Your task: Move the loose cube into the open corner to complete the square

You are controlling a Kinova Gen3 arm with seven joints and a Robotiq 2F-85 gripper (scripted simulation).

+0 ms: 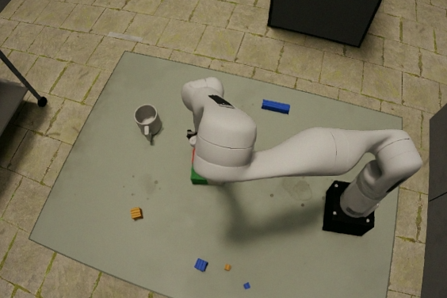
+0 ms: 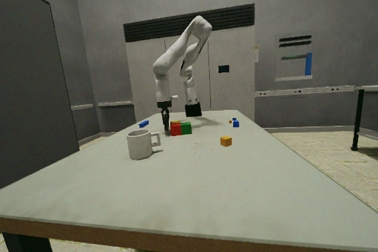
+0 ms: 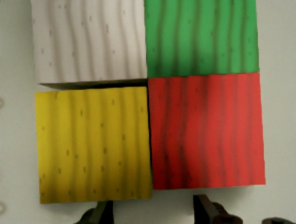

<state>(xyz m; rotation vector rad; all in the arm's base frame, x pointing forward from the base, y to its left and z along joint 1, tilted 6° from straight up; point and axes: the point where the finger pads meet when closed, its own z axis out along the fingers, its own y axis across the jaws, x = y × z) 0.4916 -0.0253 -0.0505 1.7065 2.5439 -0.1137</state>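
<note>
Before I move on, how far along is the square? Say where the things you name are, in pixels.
Nearly there: the yellow cube (image 3: 94, 145) fills the fourth corner, beside the red cube (image 3: 207, 131). Nothing is in the hand (image 3: 153, 212), its fingers apart at the cubes' edge. Left: close the dark gap to the white cube (image 3: 91, 40), then move clear.

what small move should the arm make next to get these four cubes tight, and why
I'd nudge the yellow cube gently toward the white cube with the end effector: a dark gap separates them, and yellow's near edge juts past the red cube's.
</note>
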